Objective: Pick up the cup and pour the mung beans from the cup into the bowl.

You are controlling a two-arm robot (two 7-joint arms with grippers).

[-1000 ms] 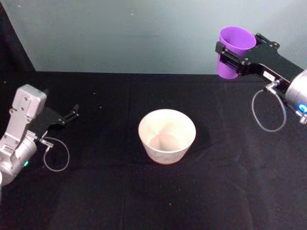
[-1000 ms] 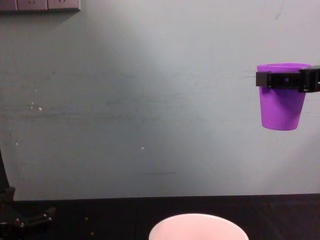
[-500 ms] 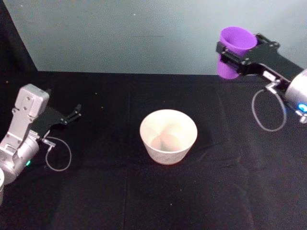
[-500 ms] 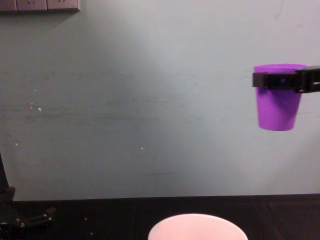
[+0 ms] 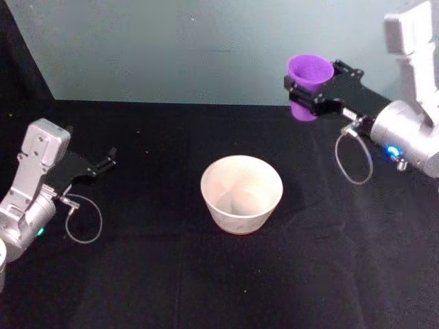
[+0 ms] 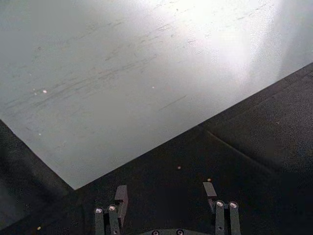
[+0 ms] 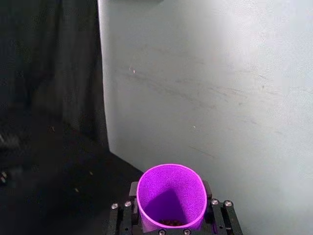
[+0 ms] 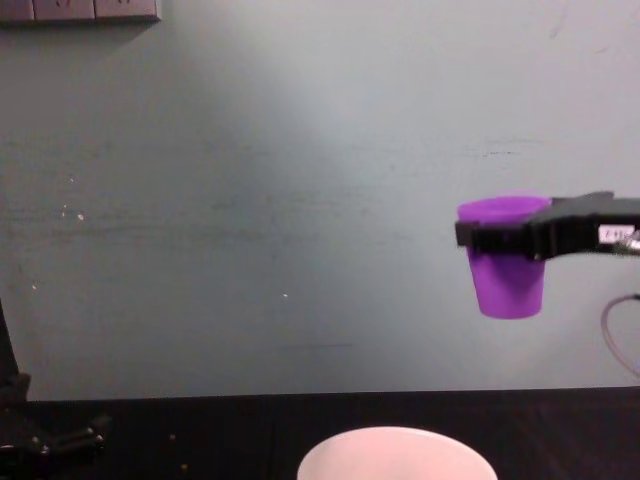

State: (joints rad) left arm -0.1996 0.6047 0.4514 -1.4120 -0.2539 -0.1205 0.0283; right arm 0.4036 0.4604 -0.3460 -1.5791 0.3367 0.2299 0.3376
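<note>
The right gripper [image 5: 306,96] is clamped across the upper wall of the purple cup [image 5: 310,71], one finger on either side, holding it high in the air and roughly upright, mouth up. From the wrist above it, a small dark heap of mung beans [image 7: 169,223] lies in the bottom of the cup, so nothing looks poured yet. The pale bowl [image 5: 241,194] stands on the black tablecloth [image 5: 171,274] well below that gripper, off to its left and nearer the robot's body. I can make out no beans inside it. From the chest camera the cup hangs to the right of the bowl's rim, not over it. I'd say this is the carrying step, with the cup lifted and on its way to the bowl. The next move calls for bringing the cup leftward and down until its lip is above the bowl's middle. Then the wrist should roll slowly so the beans slide out rather than scatter over the rim, with the grip kept firm on the smooth plastic. The left gripper [image 5: 106,162] sits idle low over the cloth, far to the left of the bowl, its fingers [image 6: 121,196] spread apart and empty.
</note>
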